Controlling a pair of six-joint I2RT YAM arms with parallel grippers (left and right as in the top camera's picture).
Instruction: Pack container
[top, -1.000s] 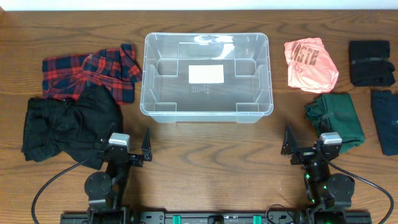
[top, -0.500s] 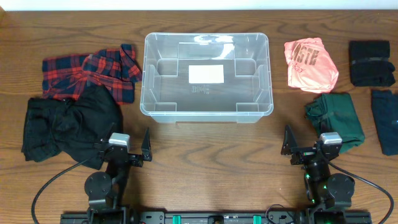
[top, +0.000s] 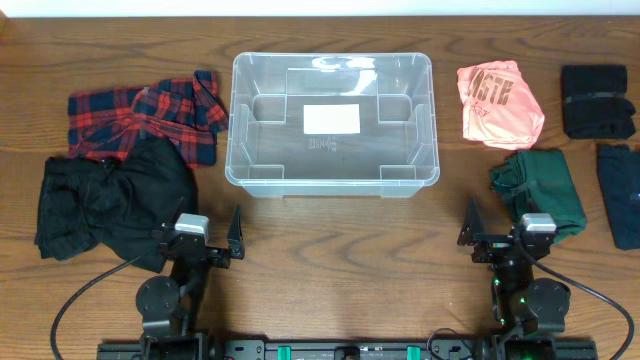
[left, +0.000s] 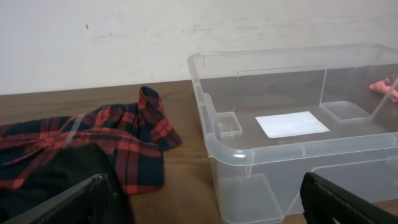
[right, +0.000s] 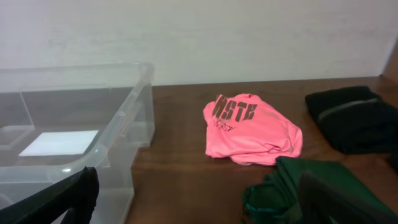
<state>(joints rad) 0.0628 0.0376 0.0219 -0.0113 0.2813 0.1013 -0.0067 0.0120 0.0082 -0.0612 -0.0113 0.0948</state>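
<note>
— Motion first: what do we log as changed?
— Barely anything. Right gripper (top: 522, 230) has slid a touch toward the table's right edge, so it sits slightly further from the container (top: 330, 178) than a second ago. Left gripper (top: 194, 232) hasn't budged.
— Jaws?
— Both spread wide, nothing between them. Each wrist view shows its fingers out at the bottom corners with open air in the gap.
— Container location?
— Middle of the table (top: 330, 270), toward the far edge, upright and open on top. We see nothing in it but the white label (top: 331, 119) on its bottom.
— Clothes?
— All out on the wood. Plaid shirt (top: 140, 120) is toward the far left corner. Black garment (top: 110, 205) lies by the left edge, and the left gripper overlaps it from above; contact we can't tell. Pink shirt (top: 498, 105) is right of the container, and green garment (top: 540, 190) is just beside the right gripper. Black folded piece (top: 597, 100) and dark blue piece (top: 622, 195) are at the right edge.
— So what does the shift mean?
— We judge packing not started, zero items in. The small right-arm move reads as the start of a reach, likely for one of the clothes on the right. Target unconfirmed, so we flag it as a guess.
</note>
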